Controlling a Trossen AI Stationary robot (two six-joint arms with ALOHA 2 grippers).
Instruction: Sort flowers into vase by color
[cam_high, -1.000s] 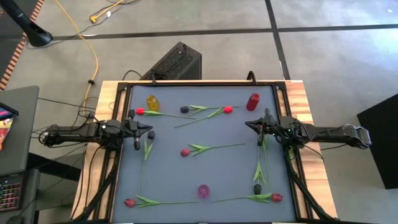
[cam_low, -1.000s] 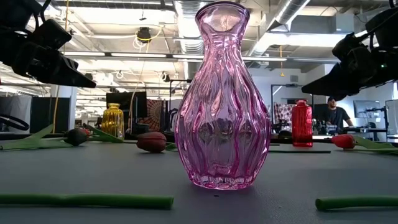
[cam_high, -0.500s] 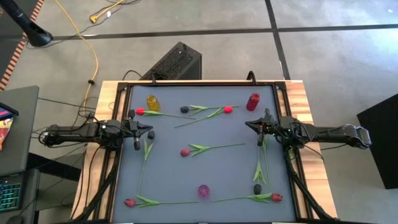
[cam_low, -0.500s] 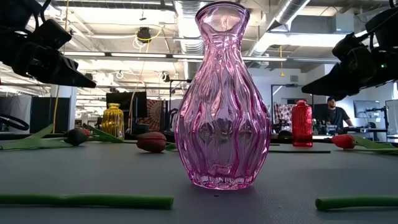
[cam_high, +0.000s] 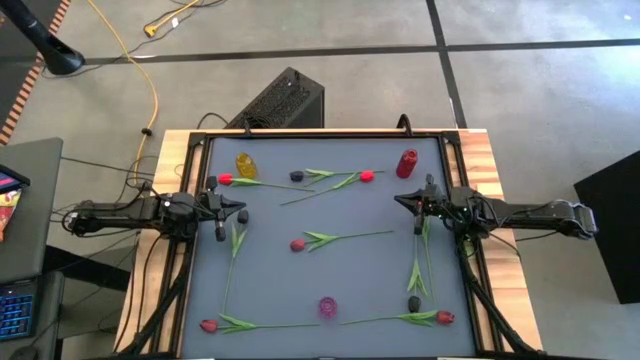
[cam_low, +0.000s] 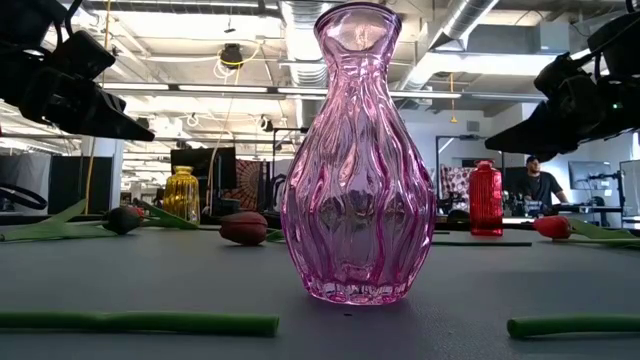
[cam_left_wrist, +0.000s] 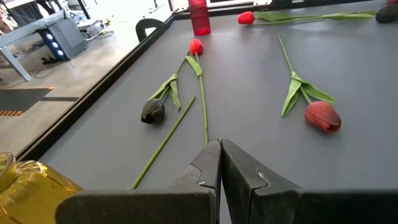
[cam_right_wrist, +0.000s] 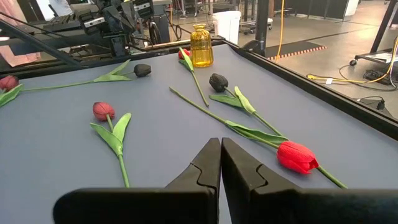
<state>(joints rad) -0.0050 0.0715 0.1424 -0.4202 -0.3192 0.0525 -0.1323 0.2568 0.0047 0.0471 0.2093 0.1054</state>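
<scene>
1. Nine tulips (cam_high: 338, 238) lie flat on the mat; the centre one runs across it, head toward the left gripper (cam_high: 241, 208).
2. Both grippers hover closed and empty; right gripper (cam_high: 399, 200) faces it.

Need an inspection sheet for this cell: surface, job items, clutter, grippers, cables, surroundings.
Surface: grey table, dark frame, wooden edges.
Job's things: flowers lie scattered flat, none in a vase; yellow vase, red vase and pink vase stand upright.
Clutter: nothing seen.
Grippers: left gripper shut, empty, at the left edge; right gripper shut, empty, at the right edge.
Cables: yellow cable on the floor.
Surroundings: black box behind the table; a person far off.
</scene>
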